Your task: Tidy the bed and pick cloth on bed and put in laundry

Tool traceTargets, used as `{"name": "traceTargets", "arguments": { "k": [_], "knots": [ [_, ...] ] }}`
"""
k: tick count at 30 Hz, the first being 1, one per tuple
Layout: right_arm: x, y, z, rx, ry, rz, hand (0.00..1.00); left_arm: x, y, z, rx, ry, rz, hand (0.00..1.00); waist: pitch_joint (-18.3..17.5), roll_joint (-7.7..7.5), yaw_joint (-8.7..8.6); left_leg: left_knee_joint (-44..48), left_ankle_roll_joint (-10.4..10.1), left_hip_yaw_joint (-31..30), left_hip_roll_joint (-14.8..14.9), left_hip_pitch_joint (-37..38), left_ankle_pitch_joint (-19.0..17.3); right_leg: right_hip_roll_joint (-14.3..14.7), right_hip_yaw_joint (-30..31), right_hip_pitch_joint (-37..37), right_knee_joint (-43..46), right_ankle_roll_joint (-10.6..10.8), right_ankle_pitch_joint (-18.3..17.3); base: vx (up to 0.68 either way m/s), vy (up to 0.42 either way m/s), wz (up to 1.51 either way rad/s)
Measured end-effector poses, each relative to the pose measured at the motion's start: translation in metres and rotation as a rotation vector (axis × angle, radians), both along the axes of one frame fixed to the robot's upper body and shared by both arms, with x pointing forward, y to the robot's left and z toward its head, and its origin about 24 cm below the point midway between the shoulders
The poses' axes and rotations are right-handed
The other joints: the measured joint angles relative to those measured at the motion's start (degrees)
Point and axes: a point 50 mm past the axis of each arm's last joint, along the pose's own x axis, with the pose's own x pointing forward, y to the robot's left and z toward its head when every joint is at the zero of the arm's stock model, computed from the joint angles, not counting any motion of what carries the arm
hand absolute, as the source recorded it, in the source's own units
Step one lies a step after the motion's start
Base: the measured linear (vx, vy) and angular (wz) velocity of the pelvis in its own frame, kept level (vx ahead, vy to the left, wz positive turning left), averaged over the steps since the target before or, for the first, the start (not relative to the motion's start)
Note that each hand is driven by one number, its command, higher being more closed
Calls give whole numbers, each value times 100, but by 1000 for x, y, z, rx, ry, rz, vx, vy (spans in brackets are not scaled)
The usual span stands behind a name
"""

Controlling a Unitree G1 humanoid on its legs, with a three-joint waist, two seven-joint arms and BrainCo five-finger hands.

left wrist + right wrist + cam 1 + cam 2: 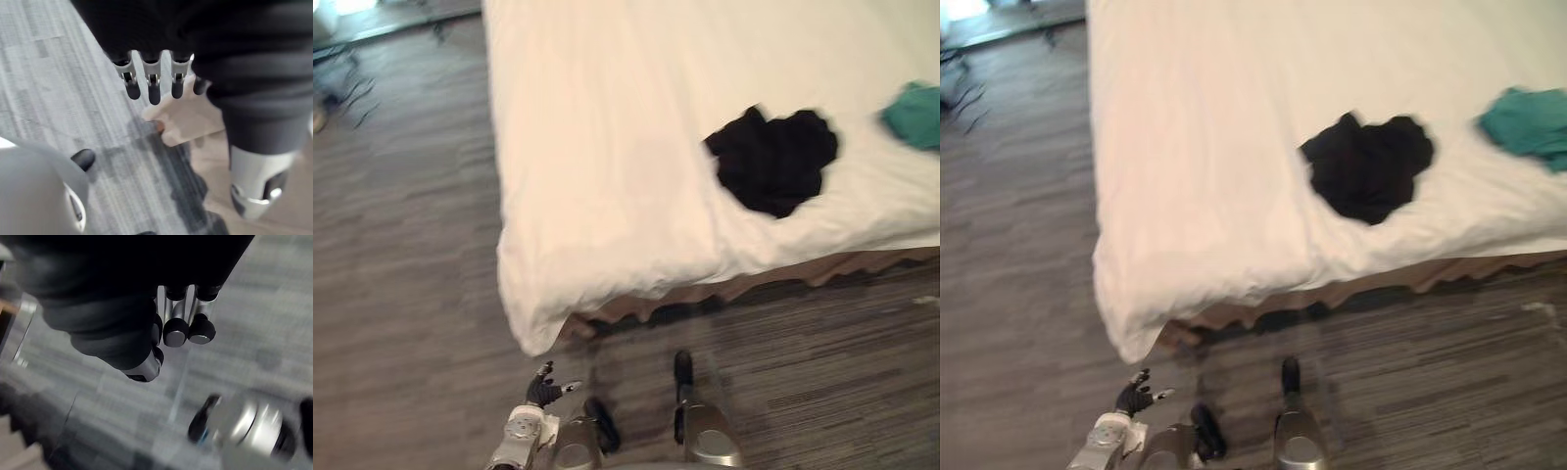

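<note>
Fingers [154, 90] of the left hand [544, 390] are straight and slightly spread, thumb out to one side, holding nothing. The hand hangs low at the near left, over the floor and right beside the bed's near-left corner. Fingers [175, 333] of the right hand [127, 328] are curled closed, thumb beside them, also empty and over the floor.

The black cloth [771, 160] is a soft, crumpled, lobed heap lying on the bed [607, 147], near its near edge and right of centre. A teal cloth [913, 116], also bunched, lies on the bed to the right of the black one and slightly farther back, apart from it. The bed carries a smooth white cover whose near-left corner [533, 333] droops towards the floor. A tan skirt [862, 262] with a wavy hem shows under the cover's near edge. The floor [401, 245] is grey with a streaked plank pattern.
</note>
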Motion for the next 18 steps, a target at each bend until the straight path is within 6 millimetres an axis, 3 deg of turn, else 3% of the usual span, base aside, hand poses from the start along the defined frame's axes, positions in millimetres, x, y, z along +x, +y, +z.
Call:
{"name": "traceTargets", "arguments": {
  "k": [2, 4, 5, 6, 7, 8, 9, 10, 11, 12, 13, 14, 16, 18],
  "knots": [
    [28, -12, 7, -46, -57, 76, 0, -18, -6, -8, -21, 52, 31, 0, -337, 126, 55, -220, 96, -548, -34, 256, -236, 236, 626, -65, -29, -41, 33, 38, 220, -249],
    [52, -7, 8, -43, -138, 129, 0, -25, -8, -11, -20, 68, 56, 0, -505, 142, 109, -792, 10, -660, -242, 840, -499, 324, 988, -205, 31, 16, 76, -5, 208, -206],
    [54, -3, 8, -34, -156, 138, 0, -25, -8, -11, -16, 69, 60, 0, -608, 141, 86, -1018, -68, -646, -291, 930, -597, 337, 1058, -321, 36, 59, 139, 3, 264, -169],
    [56, 7, 5, -9, -189, 141, 0, -14, -7, -8, 0, 40, 51, 0, -731, 134, -46, -1439, -279, -427, -367, 1109, -862, 369, 1086, -630, 8, 268, 453, -11, 204, -109],
    [57, 11, 4, 2, -203, 146, 0, -7, -8, -6, 3, 27, 46, 0, -715, 125, -47, -1530, -392, -244, -345, 1161, -959, 420, 980, -764, 37, 336, 621, -60, 237, -160],
    [64, 24, 2, 26, -242, 184, 0, -7, -2, -5, 29, 33, 39, 0, -693, 31, 22, -1671, -506, 253, -345, 1279, -1056, 600, 506, -1000, 133, 80, 991, -147, 198, -224],
    [73, 44, 1, 38, -284, 293, 0, -7, 11, -3, 59, 35, 54, 0, -560, -271, 152, -1450, -682, 855, -553, 1337, -871, 573, -215, -1024, 14, -532, 1558, -179, 175, -234],
    [81, 51, 1, 39, -300, 336, 0, -6, 14, -2, 67, 31, 62, 0, -509, -474, 181, -1213, -582, 931, -644, 1205, -820, 469, -332, -996, -165, -706, 1901, -263, 102, -223],
    [93, 61, 1, 42, -322, 385, 0, 11, 15, 4, 67, -14, 64, 0, -314, -552, 293, -1880, 221, 934, -780, 1119, -842, 450, -604, -1012, -367, -286, 2440, -280, 58, -153],
    [104, 65, 2, 38, -339, 413, 0, 15, 15, 5, 63, -23, 67, 0, -226, -541, 271, -2217, -109, 1141, -792, 1325, -586, 311, -1435, -1157, 643, -230, 1262, -237, 62, -144],
    [107, 65, 3, 29, -343, 426, 0, 13, 13, 4, 47, -16, 76, 0, -278, -448, 233, -2255, -84, 1374, -756, 1406, -556, 192, -1895, -1239, 1476, -373, 480, -152, 96, -97],
    [113, 58, 5, -15, -324, 477, 0, 12, 6, 2, 8, -15, 73, 0, -280, -119, 207, -2301, -42, 1508, -581, 1475, -494, -10, -2499, -1226, 2906, -638, -521, -85, 75, -61],
    [124, 51, 9, -63, -316, 535, 0, 10, 6, 2, 7, -14, 59, 0, -293, 85, 205, -2424, -32, 1676, -493, 1550, -324, -430, -2765, -1017, 3911, -615, -1050, -78, 36, -58],
    [132, 51, 11, -83, -324, 570, 0, 5, 11, 2, 21, 3, 41, 0, -318, 9, 215, -2458, -63, 1845, -494, 1521, -234, -977, -2586, -586, 4264, -480, -1333, -57, -102, -55]
  ]
}}
